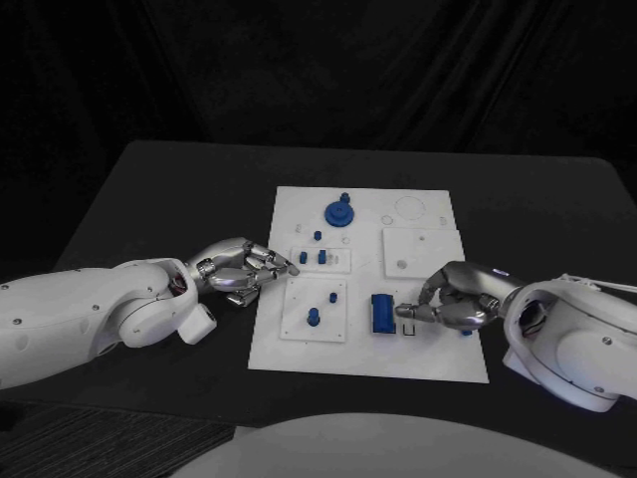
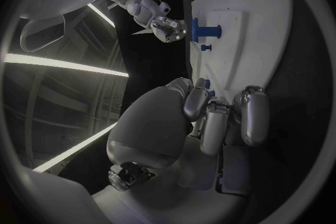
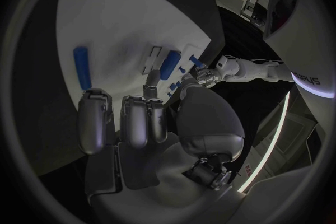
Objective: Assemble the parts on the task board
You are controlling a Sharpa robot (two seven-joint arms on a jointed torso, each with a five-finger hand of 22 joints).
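The white task board [image 1: 369,344] lies mid-table. On it are a blue gear [image 1: 340,212], two small blue pegs [image 1: 313,259], two more pegs [image 1: 321,307] on a lower plate, and a blue block [image 1: 383,314]. My left hand [image 1: 243,271] rests at the board's left edge with its fingers curled in. The small pegs [image 2: 208,88] stand just past its fingertips. My right hand [image 1: 455,301], also curled, sits at the block's right side with one fingertip [image 3: 150,75] close against the block [image 3: 169,64]. I cannot tell whether it presses on the block. Another blue bar [image 3: 83,67] lies on the board.
A square white plate [image 1: 421,252] and a round recess [image 1: 409,208] take up the board's far right. Bare black table [image 1: 175,199] surrounds the board, with its front edge near me.
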